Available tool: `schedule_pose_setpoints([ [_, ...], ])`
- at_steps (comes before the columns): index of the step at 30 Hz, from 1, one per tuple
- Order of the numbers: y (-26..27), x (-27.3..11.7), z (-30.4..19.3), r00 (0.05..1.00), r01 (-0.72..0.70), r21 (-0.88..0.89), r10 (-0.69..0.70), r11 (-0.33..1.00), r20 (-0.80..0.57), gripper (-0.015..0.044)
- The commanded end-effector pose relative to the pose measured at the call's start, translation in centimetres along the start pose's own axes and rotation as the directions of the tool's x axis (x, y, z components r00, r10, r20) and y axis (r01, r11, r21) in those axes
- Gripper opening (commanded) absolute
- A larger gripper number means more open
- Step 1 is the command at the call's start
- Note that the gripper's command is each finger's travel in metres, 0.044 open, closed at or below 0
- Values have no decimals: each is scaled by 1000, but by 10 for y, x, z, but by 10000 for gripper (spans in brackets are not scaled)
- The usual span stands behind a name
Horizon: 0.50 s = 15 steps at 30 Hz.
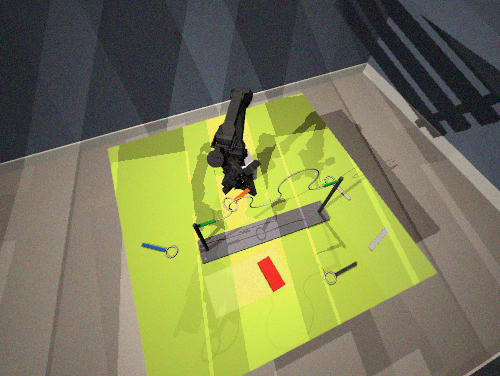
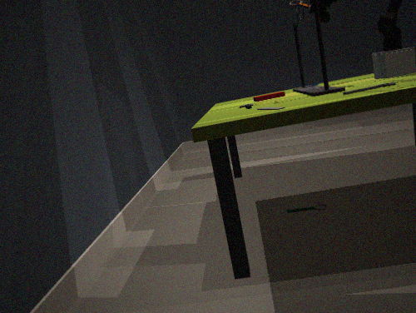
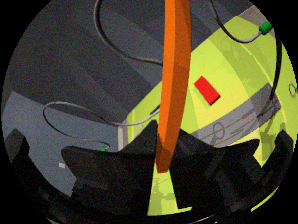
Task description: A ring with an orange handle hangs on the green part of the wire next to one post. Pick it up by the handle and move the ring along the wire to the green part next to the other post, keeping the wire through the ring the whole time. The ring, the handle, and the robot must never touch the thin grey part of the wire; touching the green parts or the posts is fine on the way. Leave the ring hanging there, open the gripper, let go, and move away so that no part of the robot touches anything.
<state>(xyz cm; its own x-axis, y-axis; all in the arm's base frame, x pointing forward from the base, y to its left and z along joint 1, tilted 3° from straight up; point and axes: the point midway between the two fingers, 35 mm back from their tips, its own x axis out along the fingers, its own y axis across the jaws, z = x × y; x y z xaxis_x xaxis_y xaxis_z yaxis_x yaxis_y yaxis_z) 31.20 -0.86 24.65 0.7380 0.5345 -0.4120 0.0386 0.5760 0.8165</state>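
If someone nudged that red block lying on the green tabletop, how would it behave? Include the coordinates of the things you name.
The red block [image 1: 271, 274] [image 2: 269, 96] [image 3: 207, 90] would probably slide rather than roll, since its sides are flat. Lying low on a broad face, it seems unlikely to tip. Its straight, crisp edges suggest something stiff.

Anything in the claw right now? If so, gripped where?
Yes: the orange handle of the ring, held near its end away from the ring.

The arm [image 1: 232, 127] is extended from the far side toward the near side, its joints bent; the gripper [image 1: 241, 190] [image 3: 158, 124] is held closed on the orange handle [image 1: 242, 195] [image 2: 304, 5] [image 3: 176, 75].
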Motion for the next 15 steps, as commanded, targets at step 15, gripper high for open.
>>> schedule_pose_setpoints([
  [15,-22,0,6,974,225,-316,-209,922,82,-150],
])
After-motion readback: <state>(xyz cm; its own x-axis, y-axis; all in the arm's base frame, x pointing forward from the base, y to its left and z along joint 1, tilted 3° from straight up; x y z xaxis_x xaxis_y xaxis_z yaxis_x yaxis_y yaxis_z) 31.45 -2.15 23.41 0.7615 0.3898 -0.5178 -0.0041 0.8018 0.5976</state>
